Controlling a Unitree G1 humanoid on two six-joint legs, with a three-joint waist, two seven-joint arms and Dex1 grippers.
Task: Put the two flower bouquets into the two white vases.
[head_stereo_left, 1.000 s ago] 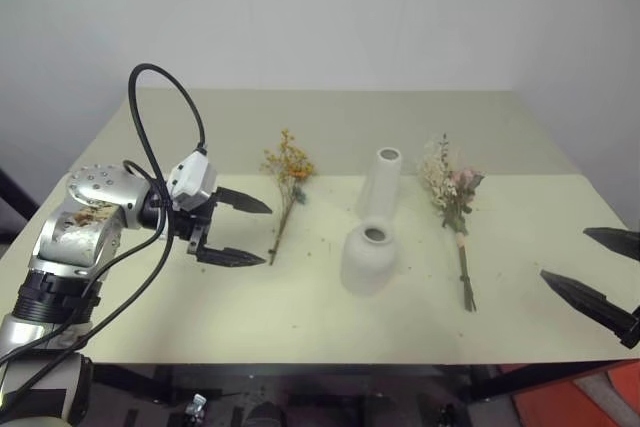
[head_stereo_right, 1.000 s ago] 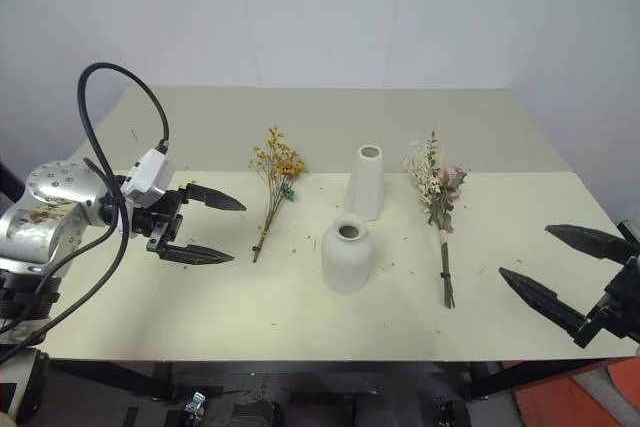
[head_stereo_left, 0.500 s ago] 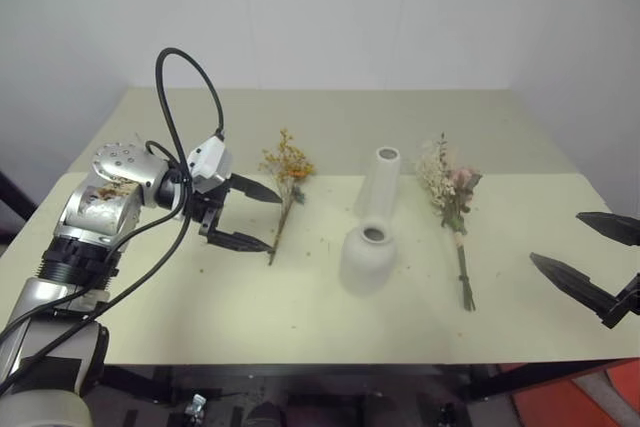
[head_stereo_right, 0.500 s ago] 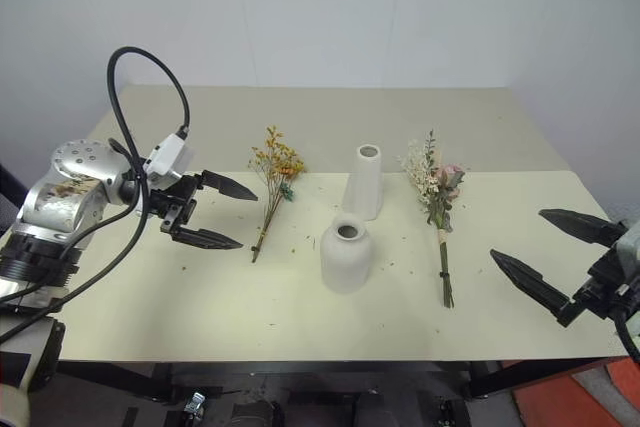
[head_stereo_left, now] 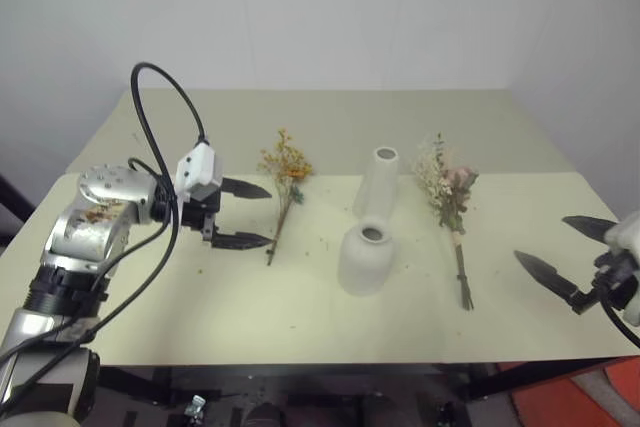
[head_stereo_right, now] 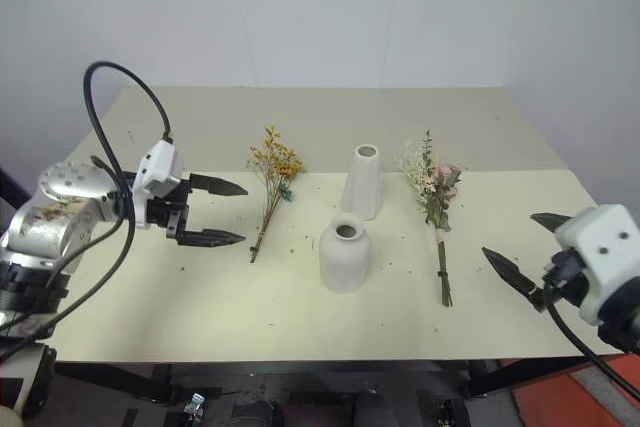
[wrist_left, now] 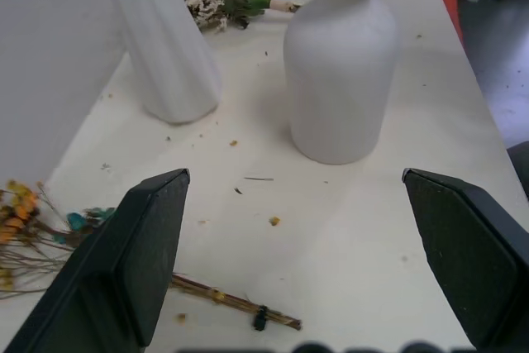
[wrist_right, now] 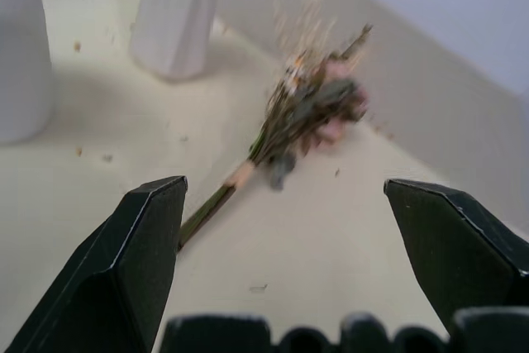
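Two bouquets lie flat on the table (head_stereo_left: 200,317), neither yet lifted. The small yellow-orange bunch (head_stereo_left: 283,179) rests just beyond my left gripper (head_stereo_left: 247,215), whose fingers stand wide apart and empty, aimed at its thin stems. The larger pink-and-cream bunch (head_stereo_left: 449,197) lies ahead of my right gripper (head_stereo_right: 518,247), also spread and holding nothing. Between the bunches stand the tall slim vase (head_stereo_left: 380,182) and the squat vase (head_stereo_left: 364,259), the squat one partly covering the tall one's base.

Both vases, the tall slim one (head_stereo_left: 379,183) and the squat one (head_stereo_left: 364,259), look like matt, smooth white ceramic. The table (head_stereo_left: 330,127) has a matt, pale cream top. The left gripper (head_stereo_left: 246,215) has fingers of black, faintly sheened plastic.
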